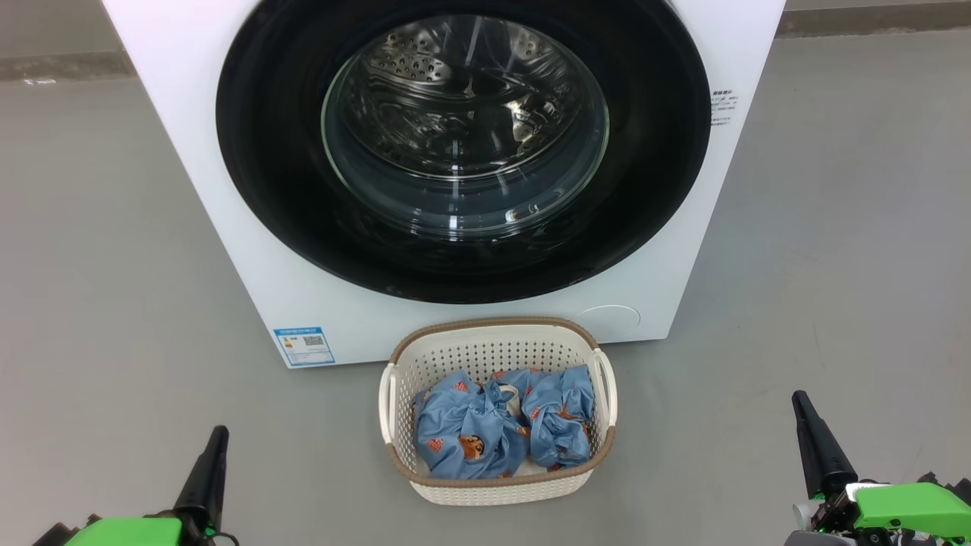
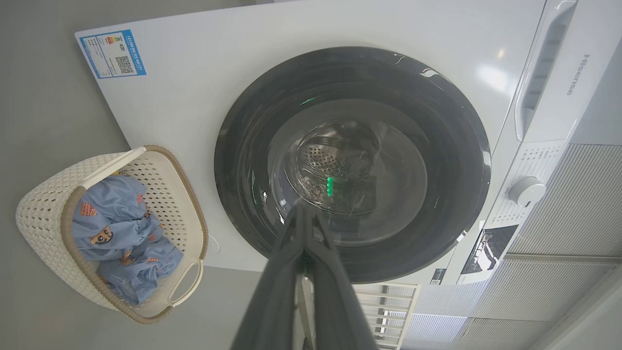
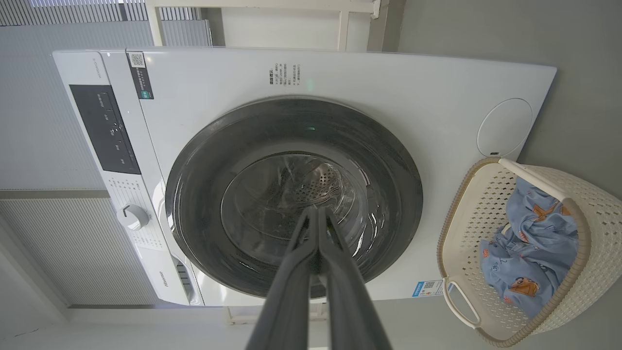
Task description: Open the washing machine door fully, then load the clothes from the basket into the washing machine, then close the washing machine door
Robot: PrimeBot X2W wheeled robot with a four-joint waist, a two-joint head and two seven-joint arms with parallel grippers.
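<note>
Two pairs of fingers clenched empty: left gripper (image 1: 218,436), right gripper (image 1: 800,402), well apart from basket (image 1: 497,485) of clothes (image 1: 470,432); washing machine door (image 1: 652,174) slightly ajar on washing machine (image 1: 341,318).

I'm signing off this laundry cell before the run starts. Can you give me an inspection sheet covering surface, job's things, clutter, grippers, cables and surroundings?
Surface: smooth grey floor, dry-looking.
Job's things: washing machine door slightly ajar on the washing machine; basket on the floor just in front, holding the clothes as bundles.
Clutter: nothing seen.
Grippers: left gripper and right gripper both shut, holding nothing, low on either side of the basket.
Cables: nothing seen.
Surroundings: pale ribbed panels behind the machine.
</note>
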